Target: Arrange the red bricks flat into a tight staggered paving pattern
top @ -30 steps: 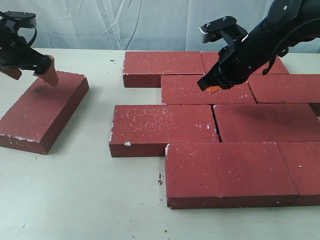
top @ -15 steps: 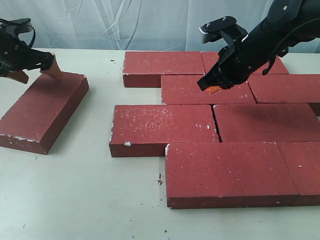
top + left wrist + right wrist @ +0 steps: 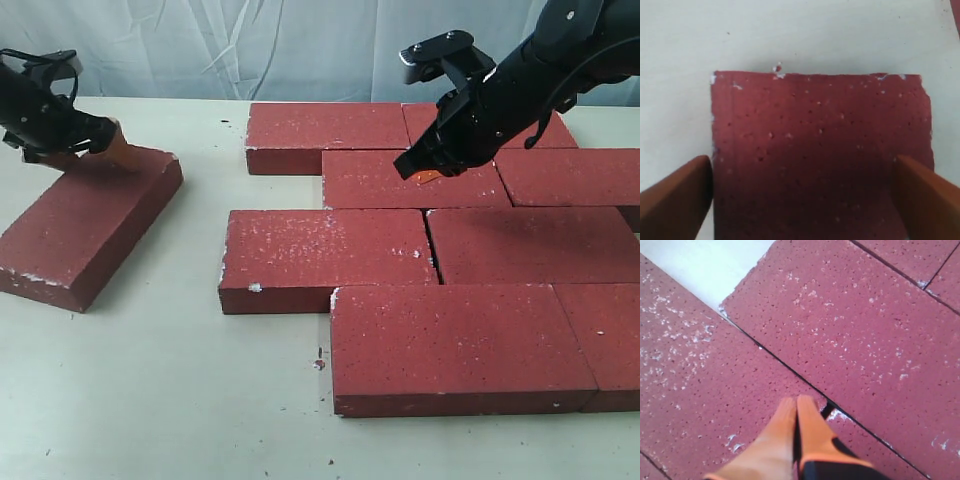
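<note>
Several red bricks point(image 3: 330, 255) lie flat in staggered rows on the right half of the table. One loose red brick point(image 3: 85, 225) lies apart at the left, turned at an angle. My left gripper point(image 3: 80, 153) is open at that brick's far end. In the left wrist view the loose brick point(image 3: 820, 140) fills the space between the orange fingers point(image 3: 675, 200) of the left gripper point(image 3: 805, 197). My right gripper point(image 3: 420, 176) is shut and empty, just above a second-row brick point(image 3: 400, 185). Seen from the right wrist, the right gripper point(image 3: 796, 401) has its tips at a seam between bricks point(image 3: 855, 315).
The pale table point(image 3: 150, 390) shows bare surface in front and between the loose brick and the paved group. A light cloth backdrop point(image 3: 250, 45) hangs behind. The laid bricks run off the right edge of the exterior view.
My left gripper has come down and moved right onto the far end of the loose brick, and that brick has shifted slightly. The right gripper has hardly moved.
</note>
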Controlling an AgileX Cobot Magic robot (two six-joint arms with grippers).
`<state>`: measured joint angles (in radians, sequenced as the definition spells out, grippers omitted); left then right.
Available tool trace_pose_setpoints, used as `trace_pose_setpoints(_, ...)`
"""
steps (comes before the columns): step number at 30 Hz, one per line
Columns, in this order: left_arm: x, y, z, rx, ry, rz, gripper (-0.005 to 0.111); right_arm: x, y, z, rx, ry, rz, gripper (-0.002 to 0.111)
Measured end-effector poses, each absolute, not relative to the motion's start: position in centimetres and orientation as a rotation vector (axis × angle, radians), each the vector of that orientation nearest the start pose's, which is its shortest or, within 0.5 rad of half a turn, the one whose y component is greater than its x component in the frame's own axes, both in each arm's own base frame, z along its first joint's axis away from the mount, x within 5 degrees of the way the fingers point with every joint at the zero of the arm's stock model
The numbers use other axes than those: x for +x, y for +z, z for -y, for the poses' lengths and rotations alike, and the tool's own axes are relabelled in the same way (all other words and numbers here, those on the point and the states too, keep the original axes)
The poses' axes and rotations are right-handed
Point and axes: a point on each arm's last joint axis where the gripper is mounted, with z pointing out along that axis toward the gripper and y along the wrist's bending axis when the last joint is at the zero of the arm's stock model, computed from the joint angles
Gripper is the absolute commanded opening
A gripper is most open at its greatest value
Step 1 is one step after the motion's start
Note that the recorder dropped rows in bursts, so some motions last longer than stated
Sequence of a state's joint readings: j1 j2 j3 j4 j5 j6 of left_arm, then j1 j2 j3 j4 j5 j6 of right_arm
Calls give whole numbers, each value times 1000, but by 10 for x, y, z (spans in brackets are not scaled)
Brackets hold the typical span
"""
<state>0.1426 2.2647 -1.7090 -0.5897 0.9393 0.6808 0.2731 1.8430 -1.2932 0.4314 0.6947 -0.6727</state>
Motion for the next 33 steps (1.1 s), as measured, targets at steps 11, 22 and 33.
trace_pose_setpoints(11, 463, 156, -6, 647, -820, -2529, 56, 365, 214, -128, -872, 342, -2507, -1)
trace_pose_setpoints(22, 462, 196, 12, 855, -725, -2399, 21, 365, 214, -128, -872, 342, -2507, -1)
trace_pose_setpoints(33, 480, 180, 5, 473, 228, -2697, 0, 366, 214, -128, -870, 340, -2504, -1)
